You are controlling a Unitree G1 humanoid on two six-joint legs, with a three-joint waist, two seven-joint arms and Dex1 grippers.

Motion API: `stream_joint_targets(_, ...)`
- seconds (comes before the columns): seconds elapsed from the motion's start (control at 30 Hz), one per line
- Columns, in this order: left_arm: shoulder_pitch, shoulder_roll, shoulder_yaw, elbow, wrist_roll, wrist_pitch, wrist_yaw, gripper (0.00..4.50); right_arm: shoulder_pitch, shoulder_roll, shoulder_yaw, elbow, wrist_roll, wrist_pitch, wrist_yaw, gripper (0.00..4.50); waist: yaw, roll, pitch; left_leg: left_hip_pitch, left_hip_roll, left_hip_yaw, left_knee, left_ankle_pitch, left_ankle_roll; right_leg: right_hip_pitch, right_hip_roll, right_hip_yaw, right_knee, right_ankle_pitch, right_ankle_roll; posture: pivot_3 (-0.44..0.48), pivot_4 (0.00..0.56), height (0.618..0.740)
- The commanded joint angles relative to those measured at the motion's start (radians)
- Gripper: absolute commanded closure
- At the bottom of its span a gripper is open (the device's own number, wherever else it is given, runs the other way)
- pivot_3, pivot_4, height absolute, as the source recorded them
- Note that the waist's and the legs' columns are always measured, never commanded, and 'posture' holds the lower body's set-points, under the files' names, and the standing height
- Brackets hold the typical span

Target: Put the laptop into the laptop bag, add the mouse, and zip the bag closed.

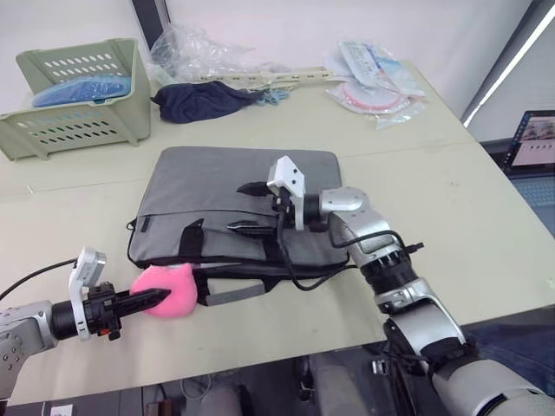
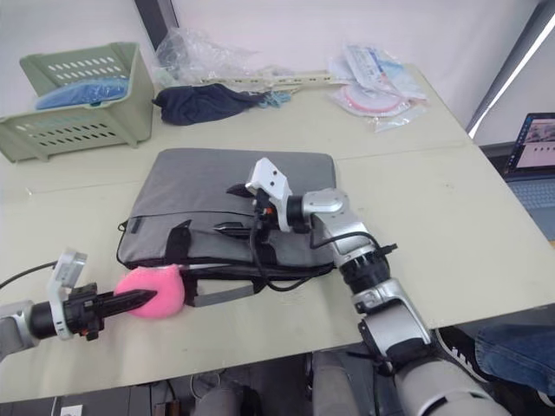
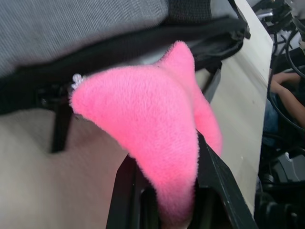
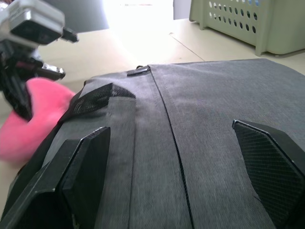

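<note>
left wrist view: the left fingers (image 3: 217, 183) pinch a pink lump (image 3: 152, 129) just before the bag (image 1: 234, 204) edge. the right gripper (image 1: 253, 208) hovers over the bag, fingers spread, on the worktop (image 1: 451, 208).

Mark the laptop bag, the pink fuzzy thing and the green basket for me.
Laptop bag (image 1: 208, 186): left eye view, on its grey top panel.
Pink fuzzy lump (image 1: 169, 290): left eye view, its middle, between the left gripper's fingers.
Green basket (image 1: 78, 130): left eye view, its slotted front wall.
</note>
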Motion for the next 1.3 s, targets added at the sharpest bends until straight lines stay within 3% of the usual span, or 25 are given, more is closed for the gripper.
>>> stream_joint_targets(0.03, 0.052, 0.035, 0.005, -0.051, -0.006, 0.015, -0.05, 4.13, -0.048, 0.043, -0.043, 0.065, 0.025, -0.009, -0.043, 0.02, 0.0, 0.0, 0.0, 0.0, 0.0, 0.0, 0.0, 0.0, 0.0, 0.0, 0.0, 0.0, 0.0, 0.0, 0.0, 0.0, 0.15, 0.74)
stream_joint_targets(0.13, 0.073, 0.04, 0.012, -0.062, -0.006, 0.011, -0.061, 4.13, -0.069, 0.083, -0.062, 0.137, 0.03, -0.014, -0.079, 0.02, -0.002, 0.0, 0.0, 0.0, 0.0, 0.0, 0.0, 0.0, 0.0, 0.0, 0.0, 0.0, 0.0, 0.0, 0.0, 0.0, 0.15, 0.74)
stream_joint_targets(0.17, 0.076, 0.04, 0.015, -0.065, -0.007, 0.012, -0.061, 4.13, -0.072, 0.095, -0.071, 0.149, 0.039, -0.016, -0.078, 0.4, -0.002, 0.0, 0.0, 0.0, 0.0, 0.0, 0.0, 0.0, 0.0, 0.0, 0.0, 0.001, 0.0, 0.0, 0.0, 0.0, 0.15, 0.74)
stream_joint_targets(0.2, 0.076, 0.038, 0.016, -0.066, -0.007, 0.012, -0.059, 4.13, -0.072, 0.103, -0.075, 0.15, 0.049, -0.022, -0.057, 0.52, -0.001, 0.0, 0.0, 0.0, 0.0, 0.0, 0.0, 0.0, 0.0, 0.0, 0.0, 0.001, 0.0, 0.0, 0.0, 0.0, 0.15, 0.74)
stream_joint_targets(0.37, 0.098, 0.04, 0.036, -0.07, -0.011, 0.016, -0.064, 4.13, -0.073, 0.105, -0.077, 0.124, 0.056, -0.026, -0.018, 2.69, -0.002, 0.0, 0.0, 0.0, 0.0, -0.001, 0.0, 0.0, 0.0, 0.0, 0.0, 0.002, 0.0, 0.0, 0.0, 0.0, 0.15, 0.74)
stream_joint_targets(0.5, 0.11, 0.04, 0.045, -0.064, -0.004, 0.007, -0.065, 4.13, -0.081, 0.063, -0.002, 0.205, -0.067, -0.162, -0.017, 4.47, -0.008, 0.0, 0.0, 0.0, 0.0, -0.001, -0.001, 0.0, 0.0, 0.0, 0.0, 0.002, -0.001, 0.0, 0.0, 0.0, 0.15, 0.74)
stream_joint_targets(0.97, 0.212, 0.086, 0.072, -0.167, -0.069, 0.084, -0.136, 4.13, -0.06, 0.067, 0.069, 0.406, -0.185, -0.317, -0.058, 4.47, -0.024, -0.002, -0.002, 0.002, 0.001, -0.001, 0.0, 0.0, 0.0, 0.003, -0.002, 0.007, -0.001, 0.0, 0.0, 0.0, 0.15, 0.74)
stream_joint_targets(1.3, 0.134, -0.065, -0.011, -0.292, -0.111, 0.117, 0.045, 4.13, -0.038, 0.076, 0.074, 0.402, -0.189, -0.313, -0.067, 4.47, -0.023, -0.004, -0.008, 0.003, 0.001, -0.002, -0.001, 0.0, 0.0, 0.004, -0.002, 0.009, 0.0, 0.0, 0.0, 0.0, 0.15, 0.74)
